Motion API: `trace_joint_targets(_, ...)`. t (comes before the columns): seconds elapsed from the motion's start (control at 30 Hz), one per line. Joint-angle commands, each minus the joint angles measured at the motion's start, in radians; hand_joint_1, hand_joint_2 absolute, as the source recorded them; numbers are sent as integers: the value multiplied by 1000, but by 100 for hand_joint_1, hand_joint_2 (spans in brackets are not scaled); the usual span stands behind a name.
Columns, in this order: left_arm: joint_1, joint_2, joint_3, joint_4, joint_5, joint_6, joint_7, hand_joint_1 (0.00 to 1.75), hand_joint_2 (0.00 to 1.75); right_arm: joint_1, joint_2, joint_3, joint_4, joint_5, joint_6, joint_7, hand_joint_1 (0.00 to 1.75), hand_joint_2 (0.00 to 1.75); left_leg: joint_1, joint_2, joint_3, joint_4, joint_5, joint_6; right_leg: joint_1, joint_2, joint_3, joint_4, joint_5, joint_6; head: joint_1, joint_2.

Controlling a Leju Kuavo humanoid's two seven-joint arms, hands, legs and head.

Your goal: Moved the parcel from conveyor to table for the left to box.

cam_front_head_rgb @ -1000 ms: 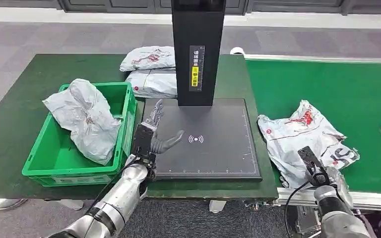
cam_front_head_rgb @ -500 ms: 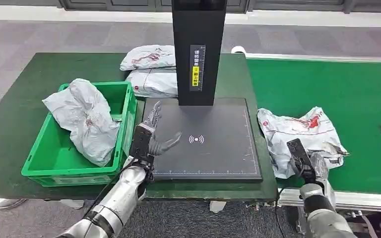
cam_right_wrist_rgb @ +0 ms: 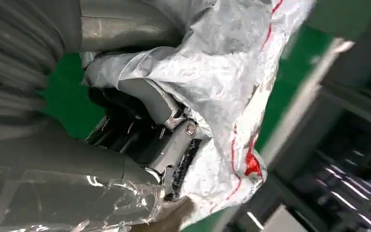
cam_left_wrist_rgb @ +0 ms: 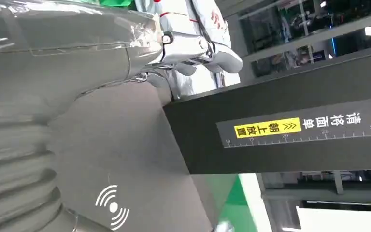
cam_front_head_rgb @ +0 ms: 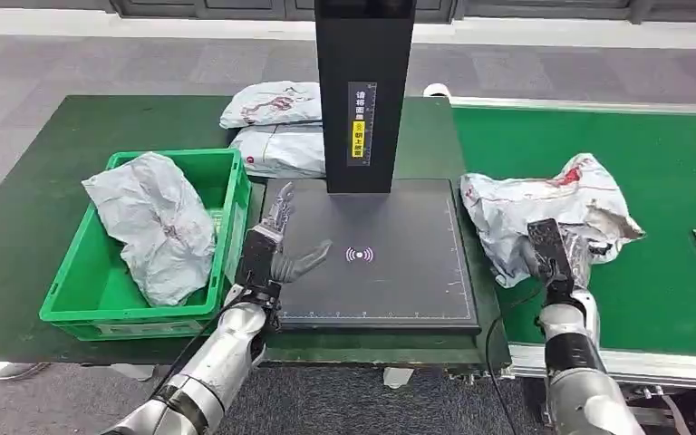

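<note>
Grey floor surrounds a dark green table [cam_front_head_rgb: 36, 208] and, to its right, a brighter green conveyor [cam_front_head_rgb: 671, 163] whose far end runs out of the head view. On the table a black scanner pad [cam_front_head_rgb: 399, 272] carries a black post [cam_front_head_rgb: 362, 91], its top cut off by the frame. A green box [cam_front_head_rgb: 82, 299] at the left holds one crumpled grey bag [cam_front_head_rgb: 159, 227]; two more bags [cam_front_head_rgb: 276, 127] lie behind the post, partly hidden by it. The parcel [cam_front_head_rgb: 544, 208] is lifted at the conveyor's near left end, its edge reaching over the table's right edge; its crumpled plastic covers much of the right hand [cam_front_head_rgb: 553, 254], which grips it, thumb and dark fingers [cam_right_wrist_rgb: 149, 96] pressed into the folds. The left hand [cam_front_head_rgb: 276, 249] hovers over the pad's left edge, fingers spread and holding nothing.
</note>
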Motion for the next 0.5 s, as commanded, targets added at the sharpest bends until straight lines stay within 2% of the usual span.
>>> trace_joint_targets(0.03, -55, 17, 44, 59, 11, -7, -8, 0, 175, 32, -30, 360, -200, -133, 8, -19, 175, 175, 0, 4, 1, 0, -1, -1, 0, 2, -1, 1, -1, -1, 0, 0)
trace_joint_targets(0.13, -66, 14, 47, 69, 15, -10, -11, 0, 175, 19, -24, 458, -256, -178, 22, 15, 175, 175, -1, 5, 0, 0, -1, -1, 0, 2, -2, 2, -1, -2, 0, 0)
trace_joint_targets(0.3, -65, 14, 47, 70, 15, -9, -12, 0, 175, 21, -32, 474, -259, -190, 16, 23, 175, 175, 0, 3, 0, 0, -1, -1, 0, 1, -2, 1, -1, -1, 0, 0)
trace_joint_targets(0.4, -71, 6, 44, 76, 11, -10, -14, 0, 175, 2, -11, 549, -284, -190, 27, 7, 175, 175, 0, 3, 0, 0, -1, 0, 0, 1, -2, 1, -1, -1, 0, 0)
trace_joint_targets(0.5, -80, 1, 44, 78, 13, -5, -14, 0, 175, -23, 17, 668, -347, -201, 93, 55, 175, 175, 0, 6, -1, 1, -2, -1, 0, 4, -4, 2, -1, -2, 0, 0)
